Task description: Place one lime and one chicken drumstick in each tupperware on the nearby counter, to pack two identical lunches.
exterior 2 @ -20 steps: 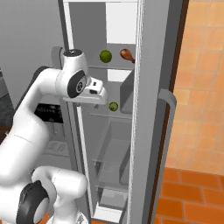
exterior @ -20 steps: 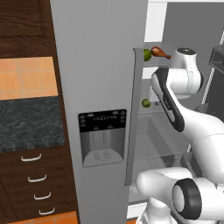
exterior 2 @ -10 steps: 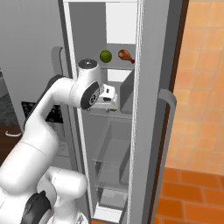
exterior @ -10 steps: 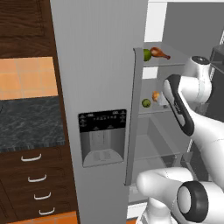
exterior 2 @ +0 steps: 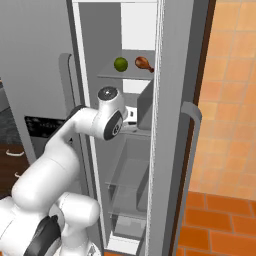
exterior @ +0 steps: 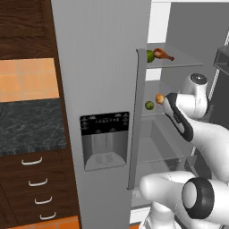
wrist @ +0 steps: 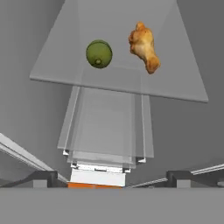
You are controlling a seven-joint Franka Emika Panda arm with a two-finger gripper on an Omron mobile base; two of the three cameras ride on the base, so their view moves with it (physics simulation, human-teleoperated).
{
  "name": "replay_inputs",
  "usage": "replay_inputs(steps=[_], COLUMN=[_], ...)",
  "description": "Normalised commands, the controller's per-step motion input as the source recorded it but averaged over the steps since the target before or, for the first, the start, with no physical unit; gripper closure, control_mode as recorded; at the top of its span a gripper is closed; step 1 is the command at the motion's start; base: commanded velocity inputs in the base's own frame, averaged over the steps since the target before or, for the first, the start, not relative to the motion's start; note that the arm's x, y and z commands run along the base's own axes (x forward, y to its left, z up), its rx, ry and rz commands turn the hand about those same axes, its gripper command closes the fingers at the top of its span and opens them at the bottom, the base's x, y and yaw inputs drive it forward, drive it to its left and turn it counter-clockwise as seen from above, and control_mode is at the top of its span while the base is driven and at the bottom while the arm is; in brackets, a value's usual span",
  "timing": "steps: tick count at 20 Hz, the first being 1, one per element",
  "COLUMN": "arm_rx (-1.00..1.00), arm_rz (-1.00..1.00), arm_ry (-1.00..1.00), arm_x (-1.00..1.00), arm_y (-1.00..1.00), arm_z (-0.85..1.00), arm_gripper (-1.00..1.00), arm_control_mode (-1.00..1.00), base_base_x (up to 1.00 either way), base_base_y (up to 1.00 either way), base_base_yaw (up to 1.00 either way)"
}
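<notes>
Fridge point(exterior 2: 170, 125) stands open w/ glass shelves. Top shelf point(exterior 2: 107, 75): lime point(exterior 2: 120, 64) beside chicken drumstick point(exterior 2: 144, 63). Shelf below point(wrist: 61, 65): 2nd lime point(wrist: 99, 54) just beside 2nd drumstick point(wrist: 143, 47), apart. My gripper point(wrist: 107, 177) hangs above them, fingers spread, nothing held. Counter point(exterior: 31, 127) at left.

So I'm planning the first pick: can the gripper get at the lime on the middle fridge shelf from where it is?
Probably yes: the lime lies in the open on the glass shelf, apart from the drumstick, with nothing between it and the gripper.
</notes>
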Motion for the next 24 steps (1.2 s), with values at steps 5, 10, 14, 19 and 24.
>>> replay_inputs(steps=[5, 10, 14, 19, 24], arm_rx=[0.00, 0.03, 0.00, 0.00, 0.00], arm_rz=[0.10, 0.04, 0.08, 0.11, 0.10], arm_ry=[0.00, 0.06, 0.03, 0.00, 0.00], arm_x=[0.53, 0.69, 0.60, 0.45, 0.48], arm_y=[-0.25, -0.34, -0.20, -0.18, -0.05], arm_z=[0.00, 0.00, -0.03, -0.24, -0.36], arm_gripper=[-1.00, -1.00, -1.00, -1.00, -1.00], arm_control_mode=[-1.00, -1.00, -1.00, -1.00, -1.00], base_base_x=[0.00, 0.00, 0.00, 0.00, 0.00], base_base_y=[0.00, 0.00, 0.00, 0.00, 0.00], base_base_yaw=[0.00, 0.00, 0.00, 0.00, 0.00])
